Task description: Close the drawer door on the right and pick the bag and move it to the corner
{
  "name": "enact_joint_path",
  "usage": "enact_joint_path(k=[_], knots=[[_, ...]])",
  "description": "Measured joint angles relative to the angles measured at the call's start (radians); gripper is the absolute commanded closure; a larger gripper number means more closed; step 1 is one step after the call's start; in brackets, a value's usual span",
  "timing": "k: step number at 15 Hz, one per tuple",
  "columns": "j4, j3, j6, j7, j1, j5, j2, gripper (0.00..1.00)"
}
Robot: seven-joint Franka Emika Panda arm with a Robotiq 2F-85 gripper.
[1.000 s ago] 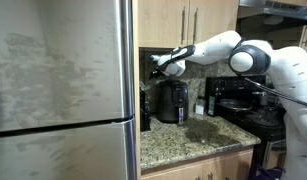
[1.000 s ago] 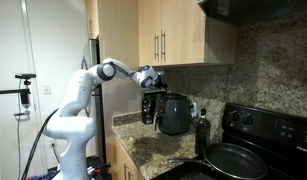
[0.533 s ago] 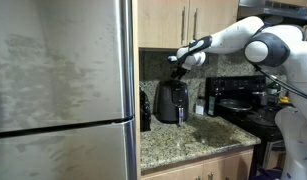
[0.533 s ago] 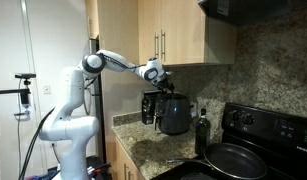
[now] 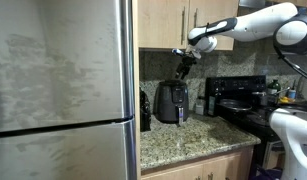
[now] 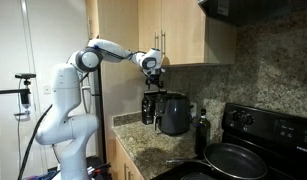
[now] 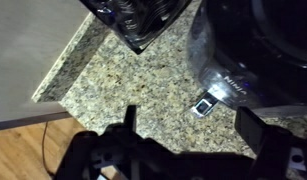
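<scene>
My gripper [image 5: 183, 62] hangs open and empty just under the upper cabinets, above the black air fryer [image 5: 173, 101]. It also shows in the other exterior view [image 6: 153, 72]. The right cabinet door [image 6: 188, 35], with its bar handle [image 6: 164, 42] near its left edge, looks flush with its neighbour. The black bag [image 6: 148, 105] stands upright on the granite between the air fryer [image 6: 175, 113] and the fridge [image 5: 63, 90], at the corner [image 5: 143, 128]. In the wrist view my open fingers [image 7: 190, 125] frame bare granite [image 7: 113, 80], with the bag [image 7: 138, 20] at the top and the air fryer [image 7: 253, 50] to the right.
A dark bottle [image 6: 201, 133] stands right of the air fryer. A black stove with a frying pan [image 6: 233, 158] sits beyond it. A range hood [image 6: 218, 10] hangs above. The counter's front edge [image 5: 193, 160] is near.
My gripper has turned and moved sideways over the air fryer, still near the cabinets' underside. It stays open and empty. The bag has not moved.
</scene>
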Motion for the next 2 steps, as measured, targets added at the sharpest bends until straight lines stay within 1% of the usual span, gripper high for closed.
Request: enact_joint_path(k=[2], knots=[[0.027,-0.001,-0.084,0.001,0.025,0.013,-0.037,0.00]])
